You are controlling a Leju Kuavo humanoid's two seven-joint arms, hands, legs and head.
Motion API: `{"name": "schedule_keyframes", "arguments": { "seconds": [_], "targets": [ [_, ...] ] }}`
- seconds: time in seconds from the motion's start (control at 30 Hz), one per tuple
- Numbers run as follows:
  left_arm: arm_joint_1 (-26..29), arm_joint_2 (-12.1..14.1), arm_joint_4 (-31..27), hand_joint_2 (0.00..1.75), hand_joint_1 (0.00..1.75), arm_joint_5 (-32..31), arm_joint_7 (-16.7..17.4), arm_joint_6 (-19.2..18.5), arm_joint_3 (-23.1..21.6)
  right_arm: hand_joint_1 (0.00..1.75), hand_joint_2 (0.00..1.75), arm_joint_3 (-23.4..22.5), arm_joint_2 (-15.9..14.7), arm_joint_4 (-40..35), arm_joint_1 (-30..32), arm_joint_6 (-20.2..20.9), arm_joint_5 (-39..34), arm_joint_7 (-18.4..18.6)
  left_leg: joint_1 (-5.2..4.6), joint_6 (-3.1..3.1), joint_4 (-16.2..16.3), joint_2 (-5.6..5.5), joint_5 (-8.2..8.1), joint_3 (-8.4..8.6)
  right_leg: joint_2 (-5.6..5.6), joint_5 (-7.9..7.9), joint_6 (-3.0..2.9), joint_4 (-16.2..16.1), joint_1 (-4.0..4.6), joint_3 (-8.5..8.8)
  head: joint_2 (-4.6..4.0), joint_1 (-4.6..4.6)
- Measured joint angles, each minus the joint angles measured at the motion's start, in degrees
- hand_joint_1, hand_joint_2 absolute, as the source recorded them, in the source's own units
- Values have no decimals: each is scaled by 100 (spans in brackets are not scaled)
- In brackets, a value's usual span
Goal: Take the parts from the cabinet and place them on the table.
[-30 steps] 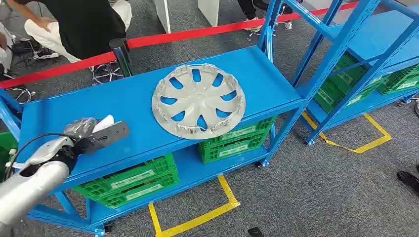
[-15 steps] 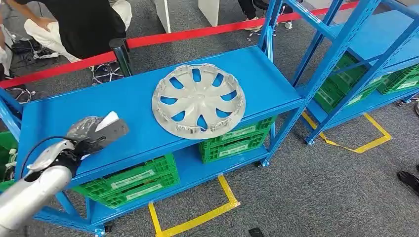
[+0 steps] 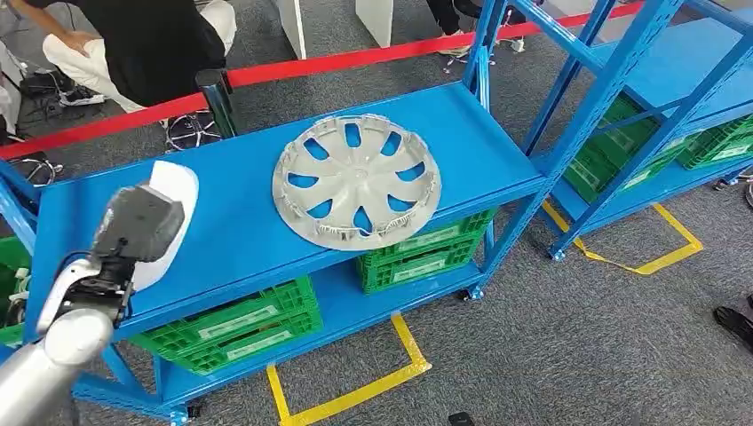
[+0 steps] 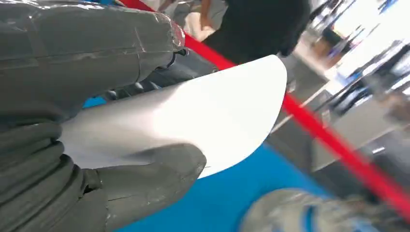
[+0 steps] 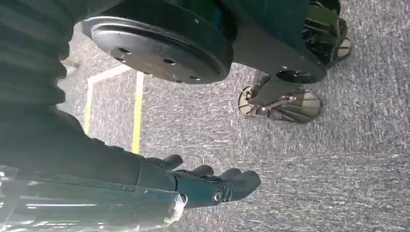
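I am seeing my left arm (image 3: 53,342) reaching in from seven o'clock, its left hand (image 3: 135,226) raised and gripping a white curved part (image 3: 173,191). My right hand (image 5: 208,186) is hanging with fingers loosely extended, holding nothing.

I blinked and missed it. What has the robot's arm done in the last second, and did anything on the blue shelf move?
The left hand has swung up and turned over the near left end of the shelf, tipping the white part it holds from nearly flat to upright. Its fingers still hold the part. The hubcap lies where it was, and the green crates below have not moved.
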Motion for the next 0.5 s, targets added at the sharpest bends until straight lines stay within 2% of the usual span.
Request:
{"name": "schedule_keyframes", "arguments": {
  "seconds": [0.13, 0.2, 0.33, 0.4, 0.5],
  "targets": [
    [155, -22, -318, 175, 175, 65, -74, 63, 229, 0, 175, 46, 0, 0, 1, 0, -30, 15, 0, 0, 0, 0, 0, 1, 0, 0, 0, 0, 0, -1, 0, 4],
    [232, -39, -441, 175, 175, 211, -244, 166, 330, 0, 175, 50, 0, 0, 4, -2, -44, 17, 0, 0, 0, 0, 0, 1, 1, 0, 0, 0, 0, -1, 0, 0],
    [446, -136, -839, 175, 175, 906, -938, 395, 575, 0, 175, 59, 0, 0, 8, -17, -127, 39, 0, 0, 0, 0, 0, 1, 0, 0, 0, 0, 0, 2, 0, -2],
    [587, -212, -1148, 175, 175, 1540, -1375, 387, 719, 0, 175, 87, 0, 0, 9, -22, -186, 52, 0, 0, 0, 2, 0, 0, 0, 0, 0, 0, 0, 2, 0, 0],
    [778, -330, -1688, 175, 175, 2221, -1854, 323, 881, 0, 175, 146, 0, 0, 11, -55, -286, 61, -1, 3, 0, 6, -4, -1, 1, 0, 0, -1, 0, 1, 0, 2]
  ]
}}
